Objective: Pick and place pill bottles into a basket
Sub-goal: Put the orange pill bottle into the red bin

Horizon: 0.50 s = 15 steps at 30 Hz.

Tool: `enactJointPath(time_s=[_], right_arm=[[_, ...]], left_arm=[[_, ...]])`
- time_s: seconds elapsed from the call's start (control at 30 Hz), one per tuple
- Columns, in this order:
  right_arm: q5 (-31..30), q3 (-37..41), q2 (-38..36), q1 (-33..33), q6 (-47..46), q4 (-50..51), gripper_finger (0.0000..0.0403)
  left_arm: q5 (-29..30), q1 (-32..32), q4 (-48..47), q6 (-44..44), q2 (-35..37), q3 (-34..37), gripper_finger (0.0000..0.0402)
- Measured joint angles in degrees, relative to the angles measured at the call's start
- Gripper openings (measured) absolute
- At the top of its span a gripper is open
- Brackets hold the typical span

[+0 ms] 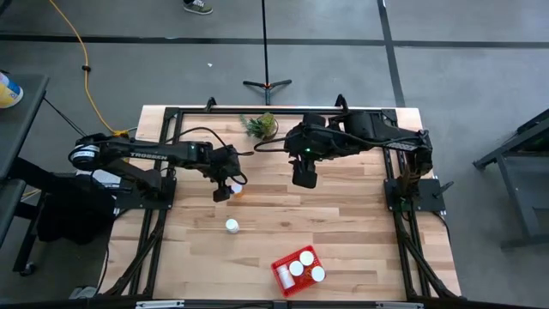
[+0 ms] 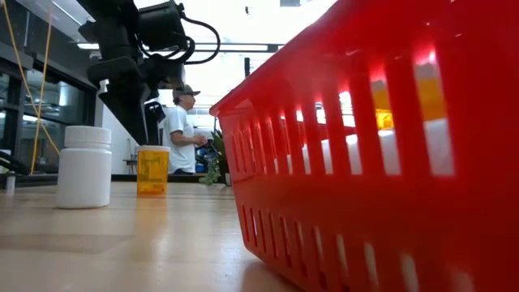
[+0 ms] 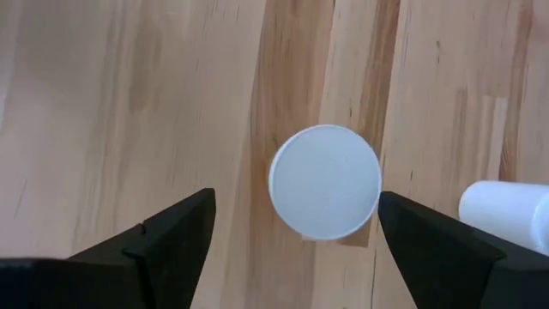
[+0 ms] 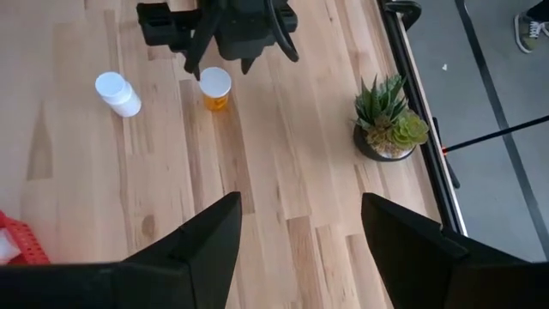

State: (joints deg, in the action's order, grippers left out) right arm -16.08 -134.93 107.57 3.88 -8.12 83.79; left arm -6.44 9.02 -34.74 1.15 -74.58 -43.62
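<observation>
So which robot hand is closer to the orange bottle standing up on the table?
The left. The left gripper hangs straight above the orange bottle, its open fingers on either side of the white cap. The right gripper waits off to the side, near the little plant.

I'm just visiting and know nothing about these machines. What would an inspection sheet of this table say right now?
Surface: wooden table, planks bare in the middle.
Job's things: red basket near the front edge, with four pill bottles inside; orange bottle standing under the left tool; white bottle standing alone nearby.
Clutter: small potted plant at the far edge.
Grippers: left tool open, above the orange bottle's cap; right tool open, raised over bare wood.
Cables: yellow cable across the floor.
Surroundings: person standing behind the table; stand on the floor.
</observation>
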Motion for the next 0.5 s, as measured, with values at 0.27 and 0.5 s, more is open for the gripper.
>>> enactJointPath(time_s=[0.27,0.5], right_arm=[[0.0,0.0,0.0,0.0,0.0,0.6,0.0232],[0.0,0.0,0.0,0.0,0.0,0.8,0.0232]], left_arm=[[-0.1,0.0,1.5,0.1,-0.4,0.0,0.0362],[-1.7,0.0,1.7,0.4,-0.9,0.0,0.0362]])
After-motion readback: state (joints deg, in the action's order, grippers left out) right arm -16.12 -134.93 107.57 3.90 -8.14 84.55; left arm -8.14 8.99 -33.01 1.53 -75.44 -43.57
